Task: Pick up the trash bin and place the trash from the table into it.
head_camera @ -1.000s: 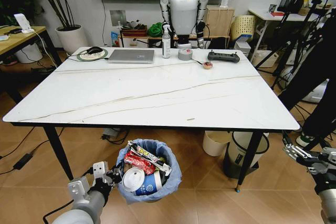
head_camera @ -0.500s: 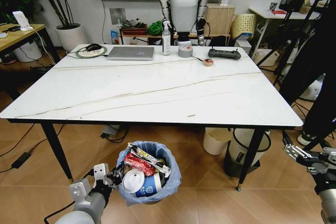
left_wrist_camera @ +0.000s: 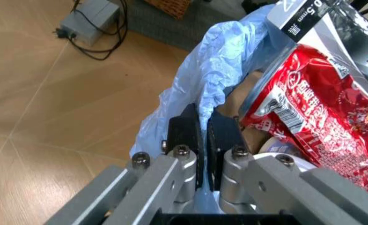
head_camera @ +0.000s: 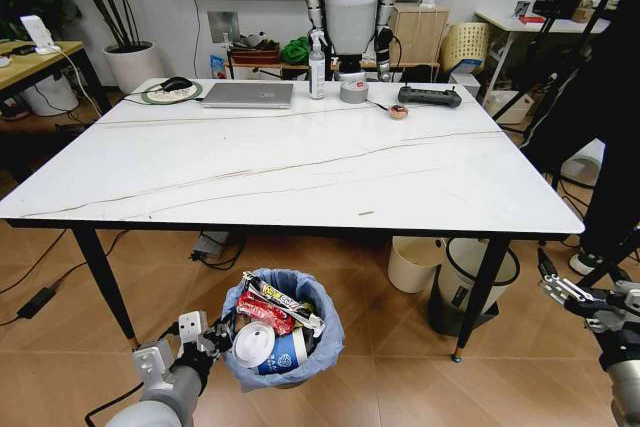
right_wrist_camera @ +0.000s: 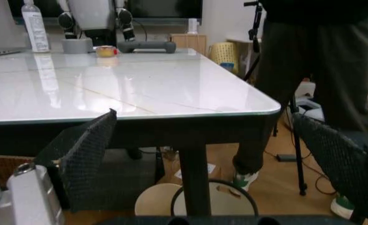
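Note:
The trash bin (head_camera: 283,332), small and lined with a light-blue bag, is in front of the table (head_camera: 300,172), below its near edge. It holds the trash: a white lid (head_camera: 253,343), a white-and-blue cup (head_camera: 287,349) and a red wrapper (head_camera: 262,311). My left gripper (head_camera: 207,333) is shut on the bin's rim on its left side. In the left wrist view the black pads (left_wrist_camera: 185,132) of that gripper (left_wrist_camera: 204,136) pinch the blue bag (left_wrist_camera: 224,61), with the red wrapper (left_wrist_camera: 315,126) right beside them. My right gripper (head_camera: 565,292) hangs open at the far right, low, its mesh fingers (right_wrist_camera: 84,150) spread wide.
At the table's far edge lie a silver laptop (head_camera: 248,95), a spray bottle (head_camera: 317,65), a grey tape roll (head_camera: 353,92) and a black controller (head_camera: 430,97). A cream bin (head_camera: 412,265) and a black-rimmed bin (head_camera: 470,282) stand under the right corner by a table leg (head_camera: 478,297). A person (head_camera: 610,97) stands at right.
The table and floor have shifted a little, so the camera has moved. The left gripper still grips the bin's rim and the right gripper has stayed where it was.

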`<state>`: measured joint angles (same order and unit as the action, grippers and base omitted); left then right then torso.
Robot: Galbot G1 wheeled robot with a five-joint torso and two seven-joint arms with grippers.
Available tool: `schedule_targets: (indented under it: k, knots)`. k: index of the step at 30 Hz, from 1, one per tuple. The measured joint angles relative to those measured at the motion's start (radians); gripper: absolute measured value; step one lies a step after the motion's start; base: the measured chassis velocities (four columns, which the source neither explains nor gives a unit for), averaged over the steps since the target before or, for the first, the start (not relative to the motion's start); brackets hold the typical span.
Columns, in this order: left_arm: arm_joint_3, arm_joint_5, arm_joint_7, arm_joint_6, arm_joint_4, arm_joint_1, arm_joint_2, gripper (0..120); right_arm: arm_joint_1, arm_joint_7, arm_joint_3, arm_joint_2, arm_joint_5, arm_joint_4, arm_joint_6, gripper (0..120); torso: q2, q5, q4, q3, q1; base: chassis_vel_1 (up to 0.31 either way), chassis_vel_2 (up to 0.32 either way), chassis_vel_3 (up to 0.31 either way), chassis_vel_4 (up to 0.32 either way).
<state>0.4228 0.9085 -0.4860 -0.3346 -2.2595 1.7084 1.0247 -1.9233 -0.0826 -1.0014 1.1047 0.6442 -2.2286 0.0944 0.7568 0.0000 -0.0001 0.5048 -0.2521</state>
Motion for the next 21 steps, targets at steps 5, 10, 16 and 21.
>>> schedule_targets:
  k: [5,10,16,21]
  knots:
    - [0.000,0.000,0.000,0.000,0.000,0.000,0.000,0,0.000,0.000,0.000,0.000,0.000,0.000,0.000,100,-0.018,0.0000,0.0000,-0.010,0.007,0.000,0.000,0.000,0.000]
    - [-0.002,0.000,-0.001,0.000,0.000,-0.003,0.000,0,0.000,0.000,0.000,0.000,0.000,0.000,0.000,100,-0.037,0.0000,0.0000,-0.021,0.016,0.000,0.000,0.000,0.000]
    - [-0.005,-0.003,-0.001,0.000,0.003,-0.005,0.001,0,0.000,0.000,0.000,0.000,0.000,0.000,0.000,100,-0.067,0.0000,0.0000,-0.038,0.028,0.000,0.000,0.000,0.000]
    - [-0.006,-0.003,-0.001,0.000,0.005,-0.006,0.002,0,0.000,0.000,0.000,0.000,0.000,0.000,0.000,100,-0.088,0.0000,0.0000,-0.051,0.037,0.000,0.000,0.000,0.000]
